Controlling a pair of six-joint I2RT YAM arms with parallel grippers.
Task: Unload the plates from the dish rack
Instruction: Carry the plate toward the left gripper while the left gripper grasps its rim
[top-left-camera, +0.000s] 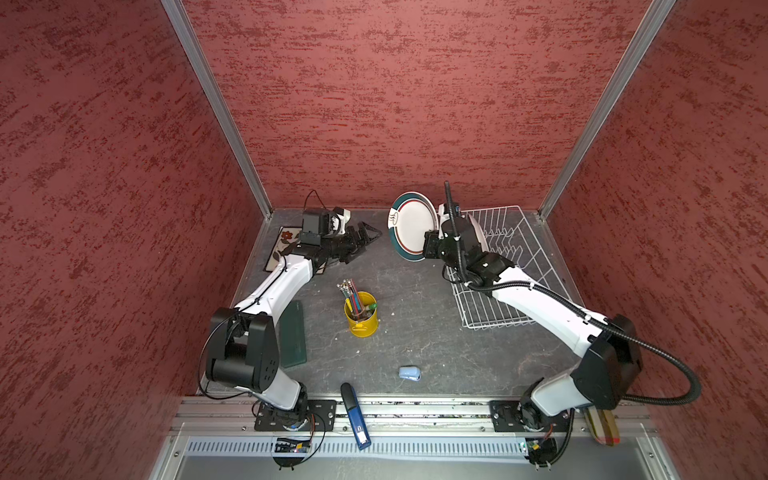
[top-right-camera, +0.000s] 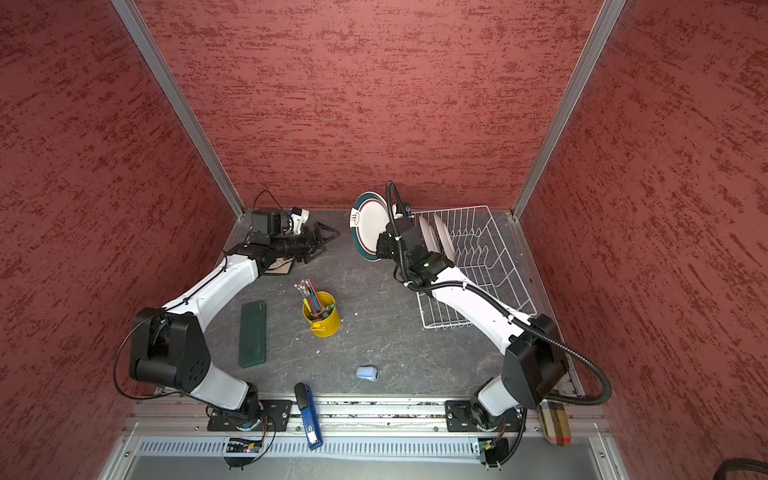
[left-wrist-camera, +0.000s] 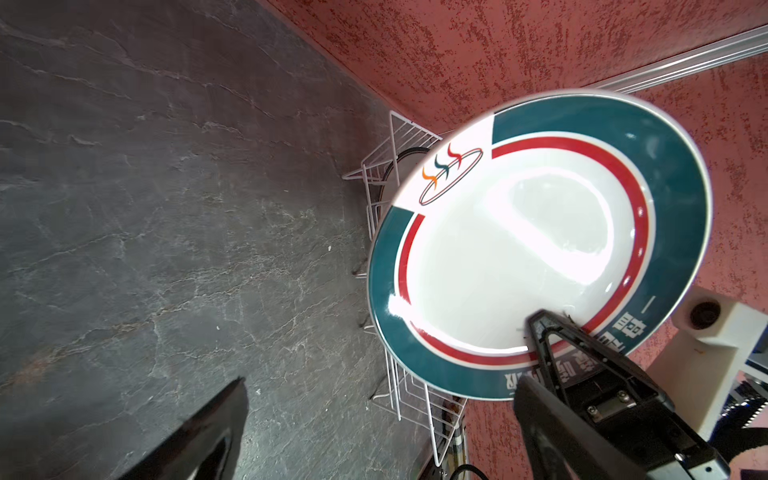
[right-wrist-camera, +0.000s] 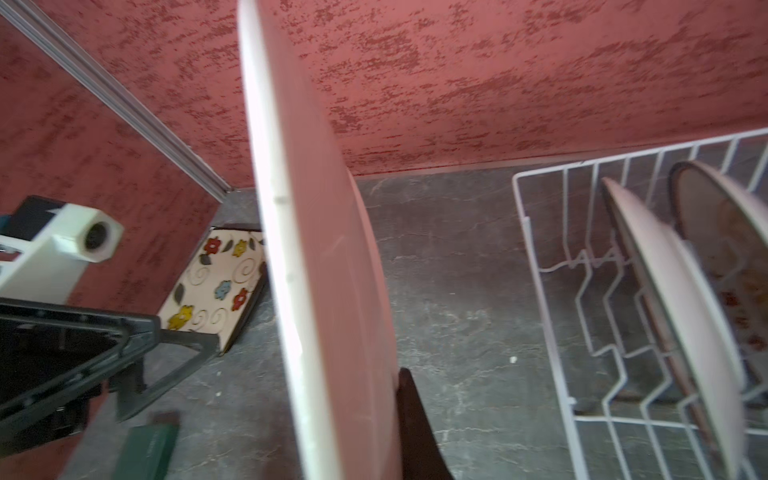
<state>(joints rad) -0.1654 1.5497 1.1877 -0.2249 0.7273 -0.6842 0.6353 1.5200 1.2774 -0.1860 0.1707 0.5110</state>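
We see the right gripper (left-wrist-camera: 540, 332) clamped on the round plate (top-left-camera: 411, 226), upright just beside the dish rack (top-left-camera: 523, 249), one finger hidden behind it. The left gripper (top-left-camera: 363, 243) gapes empty; its arm half-covers the square plate (right-wrist-camera: 216, 282).

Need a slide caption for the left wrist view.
Right gripper clamps the rim of a teal-and-red-rimmed plate, with the dish rack behind it.

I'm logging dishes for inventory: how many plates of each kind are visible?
Round white plate with teal rim and red ring, in the right gripper: 1
Square cream flowered plate, on the table: 1
Round dark-rimmed plates, standing in the white wire rack: 2
Total: 4
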